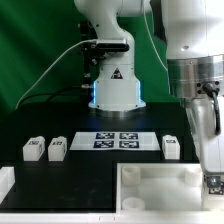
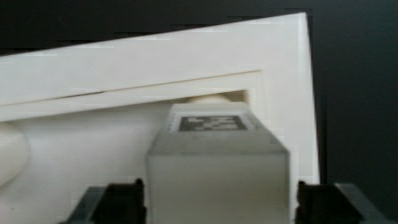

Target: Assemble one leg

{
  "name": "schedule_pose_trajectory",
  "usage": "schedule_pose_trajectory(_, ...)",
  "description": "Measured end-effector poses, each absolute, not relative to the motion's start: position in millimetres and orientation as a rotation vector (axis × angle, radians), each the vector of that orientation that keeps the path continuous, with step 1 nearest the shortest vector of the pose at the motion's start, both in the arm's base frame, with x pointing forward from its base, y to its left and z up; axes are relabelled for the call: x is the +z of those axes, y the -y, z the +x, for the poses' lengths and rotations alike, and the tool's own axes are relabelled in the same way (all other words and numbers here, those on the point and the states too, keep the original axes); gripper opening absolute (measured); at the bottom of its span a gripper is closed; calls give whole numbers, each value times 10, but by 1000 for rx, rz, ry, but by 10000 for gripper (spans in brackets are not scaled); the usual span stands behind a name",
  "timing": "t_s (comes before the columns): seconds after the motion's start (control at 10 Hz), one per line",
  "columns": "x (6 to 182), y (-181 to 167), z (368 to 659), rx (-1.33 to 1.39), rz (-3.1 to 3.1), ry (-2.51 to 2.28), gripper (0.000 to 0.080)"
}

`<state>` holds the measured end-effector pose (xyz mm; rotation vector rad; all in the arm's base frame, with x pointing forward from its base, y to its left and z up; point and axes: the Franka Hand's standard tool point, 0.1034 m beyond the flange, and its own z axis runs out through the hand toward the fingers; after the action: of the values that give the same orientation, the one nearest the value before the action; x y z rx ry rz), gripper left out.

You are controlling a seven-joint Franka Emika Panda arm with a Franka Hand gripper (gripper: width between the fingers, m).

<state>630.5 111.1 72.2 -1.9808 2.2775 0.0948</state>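
**Trainee:** Where's the leg I should be watching?

**Supervisor:** Look at the wrist view first. You have a leg (image 2: 217, 160) standing between the two fingers (image 2: 111, 205) of the end effector (image 2: 217, 205), its tagged face towards the camera. The fingers sit close on either side, so I judge it is held, narrow on the block. Its far end is at the raised rim of the white tray-like piece (image 2: 178, 80); whether it touches, you cannot tell.

**Trainee:** Why hold it like that?

**Supervisor:** My reading: you want the block square to the corner of the tray, so it can be seated there. Gripping its sides keeps the far end free.

**Trainee:** And in the exterior view?

**Supervisor:** The end effector (image 1: 213, 183) is low at the exterior view's right, over the tray-like piece (image 1: 160, 180) on the bench (image 1: 60, 175). The held leg is mostly hidden by the arm there.

**Trainee:** What else is around?

**Supervisor:** Three more legs on the bench: two side by side (image 1: 34, 148) (image 1: 57, 147) at the exterior view's left, one (image 1: 171, 146) just beside the marker board (image 1: 119, 140). All are well apart from your corner. Only the tray's own rim and the round white pegs inside it could foul you.
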Motion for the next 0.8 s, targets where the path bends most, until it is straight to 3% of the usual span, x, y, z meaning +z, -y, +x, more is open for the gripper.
schedule_pose_trajectory(0.1,722,-1112,6305,94,-1990,-2270,536)
schedule_pose_trajectory(0.2,721,-1113,6305,88,-2059,-2205,614)
schedule_pose_trajectory(0.8,702,-1116,6282,20,-2759,-1207,649)
